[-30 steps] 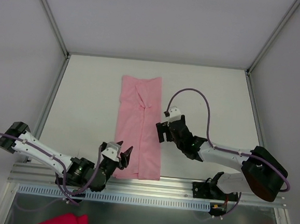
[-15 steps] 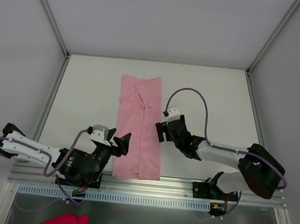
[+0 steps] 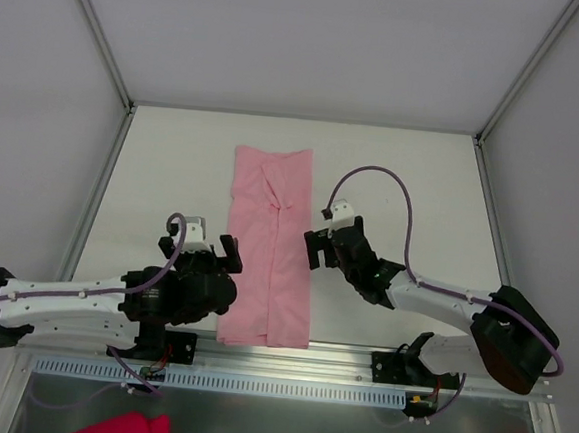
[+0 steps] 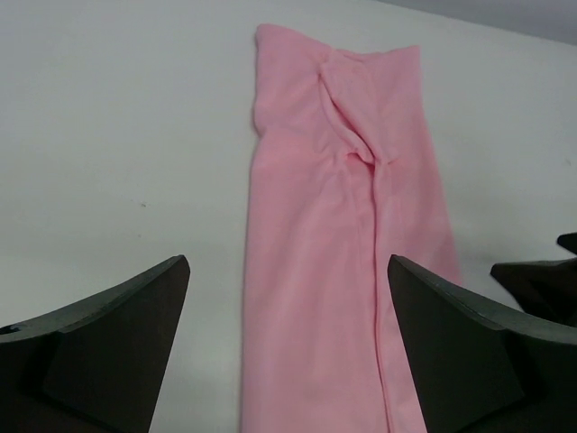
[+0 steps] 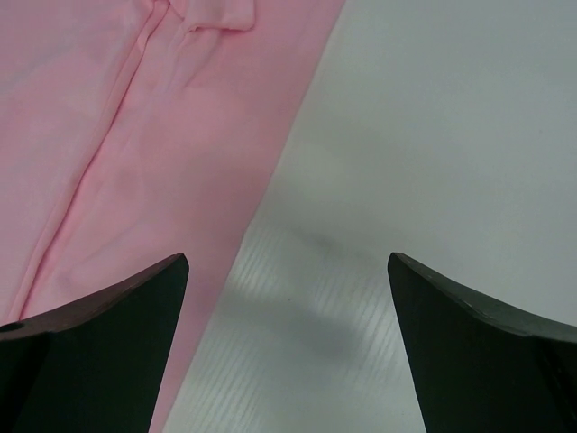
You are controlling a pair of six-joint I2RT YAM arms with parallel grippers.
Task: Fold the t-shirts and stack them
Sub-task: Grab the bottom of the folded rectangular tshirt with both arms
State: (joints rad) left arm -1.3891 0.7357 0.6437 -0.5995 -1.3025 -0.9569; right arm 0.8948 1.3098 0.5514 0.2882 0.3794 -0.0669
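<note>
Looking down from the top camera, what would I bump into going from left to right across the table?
The left arm's fingers → the pale pink t-shirt → the right arm's fingers.

My white counter (image 3: pixel 173 167) sits boxed by pale grey walls (image 3: pixel 314 38); metal rail (image 3: pixel 298 363) along near edge; lighting even.

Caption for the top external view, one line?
Left hand and right hand, both open, flank the pale pink t-shirt, folded into a long strip.
</note>
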